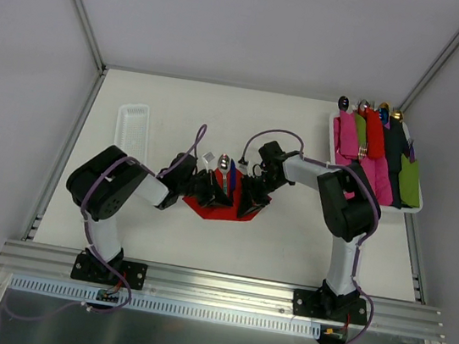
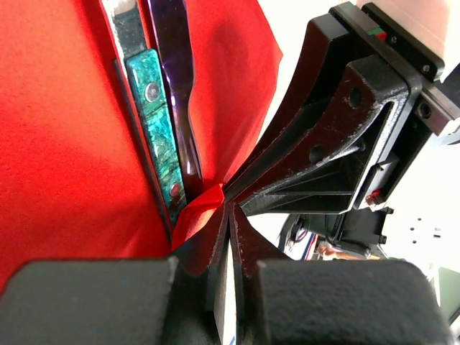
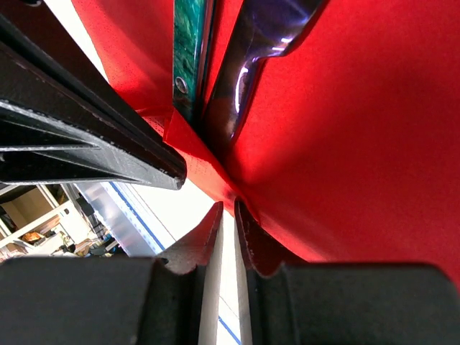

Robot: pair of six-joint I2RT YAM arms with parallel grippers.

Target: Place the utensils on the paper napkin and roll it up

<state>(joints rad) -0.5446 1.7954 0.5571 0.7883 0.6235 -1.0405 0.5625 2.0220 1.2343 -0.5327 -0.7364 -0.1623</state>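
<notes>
I see the thin bright red paper napkin (image 1: pixel 225 212) lying near the middle of the table, slightly toward the near edge. The slim shiny metal utensils (image 1: pixel 225 170) lie on it side by side, one with a green marbled handle (image 2: pixel 154 122), pointing toward the far edge. The left gripper (image 2: pixel 228 215) is closed narrow, pinching a folded-up piece of the napkin's near edge. The right gripper (image 3: pixel 228 212) is equally narrow, its tips clamped on the same edge just beside it.

utensils (image 2: pixel 164 122) atop red paper napkin (image 2: pixel 65 144)
</notes>
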